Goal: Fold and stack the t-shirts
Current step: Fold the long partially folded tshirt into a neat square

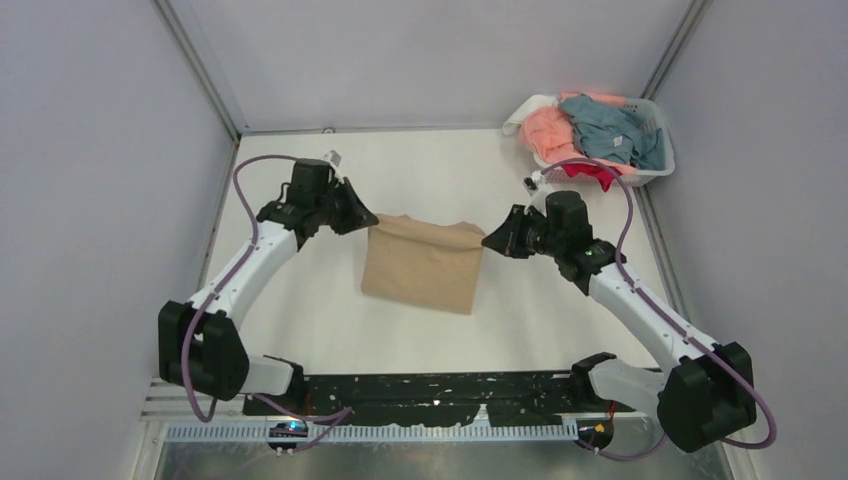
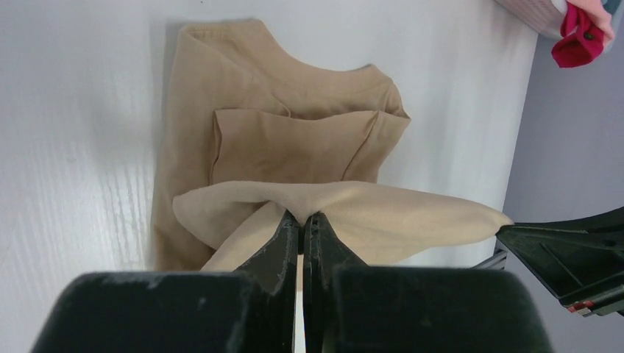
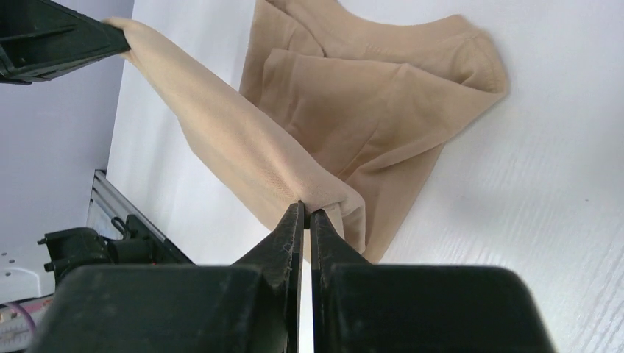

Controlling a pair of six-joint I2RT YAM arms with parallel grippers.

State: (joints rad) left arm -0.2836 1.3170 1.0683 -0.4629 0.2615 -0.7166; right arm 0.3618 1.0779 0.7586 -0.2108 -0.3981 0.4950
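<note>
The tan-beige t-shirt [image 1: 420,265] lies partly folded in the middle of the table, sleeves tucked in. Its bottom hem is lifted and stretched between both grippers. My left gripper [image 1: 368,222] is shut on the left corner of that edge; in the left wrist view [image 2: 302,218] the cloth [image 2: 294,143] bunches at the closed jaws. My right gripper [image 1: 487,241] is shut on the right corner, as the right wrist view [image 3: 304,208] shows with the shirt [image 3: 353,103] below. Salmon-pink [image 1: 552,128], grey-blue [image 1: 612,130] and red [image 1: 592,174] shirts lie in the basket.
The white slotted basket [image 1: 655,172] stands at the table's far right corner. Grey walls close the table on the left, back and right. A black rail [image 1: 430,390] runs along the near edge between the arm bases.
</note>
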